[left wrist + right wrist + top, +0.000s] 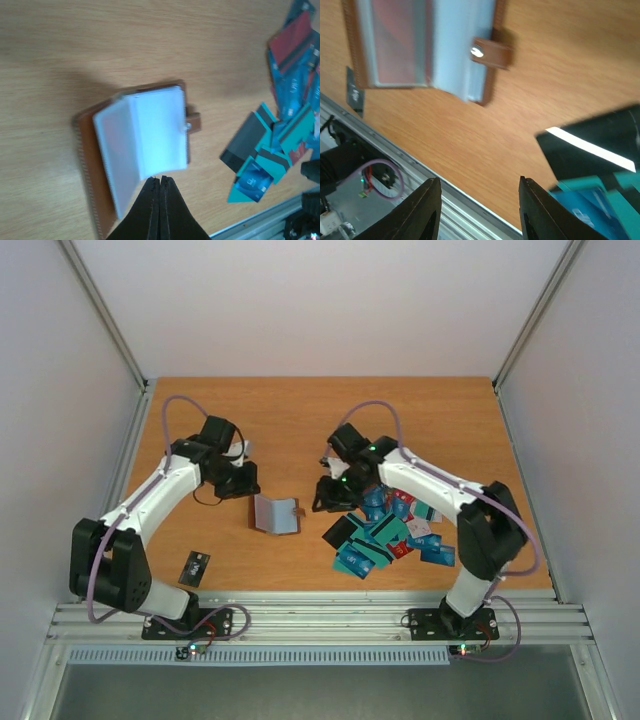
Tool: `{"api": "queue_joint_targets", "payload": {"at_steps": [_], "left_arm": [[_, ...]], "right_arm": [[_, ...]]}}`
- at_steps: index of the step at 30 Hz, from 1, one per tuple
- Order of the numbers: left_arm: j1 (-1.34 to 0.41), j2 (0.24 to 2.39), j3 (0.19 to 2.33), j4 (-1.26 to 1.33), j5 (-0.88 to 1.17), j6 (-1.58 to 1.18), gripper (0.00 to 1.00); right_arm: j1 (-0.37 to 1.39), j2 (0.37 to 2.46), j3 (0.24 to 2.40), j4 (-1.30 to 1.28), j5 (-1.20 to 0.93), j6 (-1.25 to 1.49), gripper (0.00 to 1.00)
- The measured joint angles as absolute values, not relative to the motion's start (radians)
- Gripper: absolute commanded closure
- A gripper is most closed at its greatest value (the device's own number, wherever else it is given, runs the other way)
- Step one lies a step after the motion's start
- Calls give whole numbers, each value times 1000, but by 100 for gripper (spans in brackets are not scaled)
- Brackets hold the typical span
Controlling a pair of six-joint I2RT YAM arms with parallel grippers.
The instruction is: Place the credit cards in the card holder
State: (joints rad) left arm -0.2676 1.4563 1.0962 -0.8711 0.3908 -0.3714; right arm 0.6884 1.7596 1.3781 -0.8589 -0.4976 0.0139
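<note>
1. The card holder (276, 514) lay open near the middle of the desk (300, 420). Its clear sleeves (150, 130) were fanned upward and its snap tab (194, 122) hung free at 3 o'clock, apparently so that a pocket could take a card.
2. The left tool (160, 179), at the holder's 10 o'clock, was pinched fully shut on nothing. Its tips hovered well above the sleeves, probably to steady or part them.
3. The right tool (480, 182), at the holder's 2 o'clock, hung half spread and empty, likely placed between holder and pile to fetch a card.
4. The credit cards (385, 535) lay heaped and overlapping at 4 o'clock. A reddish tint behind one sleeve might have been a card, but this could not be told.
</note>
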Motion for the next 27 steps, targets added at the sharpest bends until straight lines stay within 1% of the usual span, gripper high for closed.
{"api": "queue_joint_targets", "payload": {"at_steps": [6, 11, 17, 21, 27], "left_arm": [[-377, 1425, 1113, -875, 400, -361, 99], [-480, 1425, 1111, -857, 439, -369, 99], [-645, 1433, 1103, -802, 453, -398, 97], [-759, 1487, 1103, -760, 452, -429, 95], [-873, 1627, 1104, -706, 452, -461, 89]], "right_arm": [[636, 1571, 1143, -849, -464, 57, 54], [601, 1417, 949, -846, -451, 112, 50], [552, 1280, 809, -843, -464, 159, 45], [515, 1224, 721, -820, -488, 187, 41], [490, 1174, 616, -757, -522, 240, 40]]}}
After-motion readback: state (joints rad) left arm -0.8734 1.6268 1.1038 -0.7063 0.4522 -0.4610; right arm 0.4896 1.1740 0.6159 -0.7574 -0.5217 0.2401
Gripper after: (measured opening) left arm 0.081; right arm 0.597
